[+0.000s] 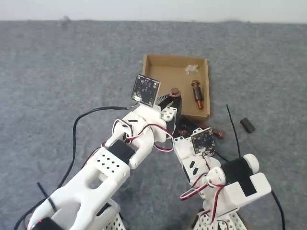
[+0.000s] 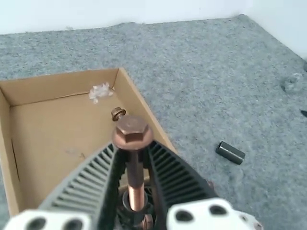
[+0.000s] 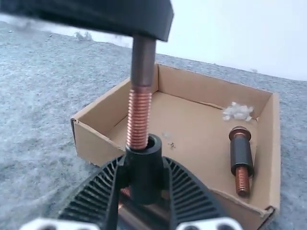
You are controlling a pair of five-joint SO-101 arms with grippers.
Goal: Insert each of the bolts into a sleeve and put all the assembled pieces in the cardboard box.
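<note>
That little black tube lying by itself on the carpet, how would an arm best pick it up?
Probably from straight above, pinching the sleeve across its middle. It lies flat on its side on the carpet, with bare space along both long sides for the jaws.

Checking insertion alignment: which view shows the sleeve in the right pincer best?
The right wrist view: the sleeve stands upright in the right pincer, with the bolt entering its bore. The left wrist view glimpses its top under the bolt; in the high view the arms cover it.
</note>
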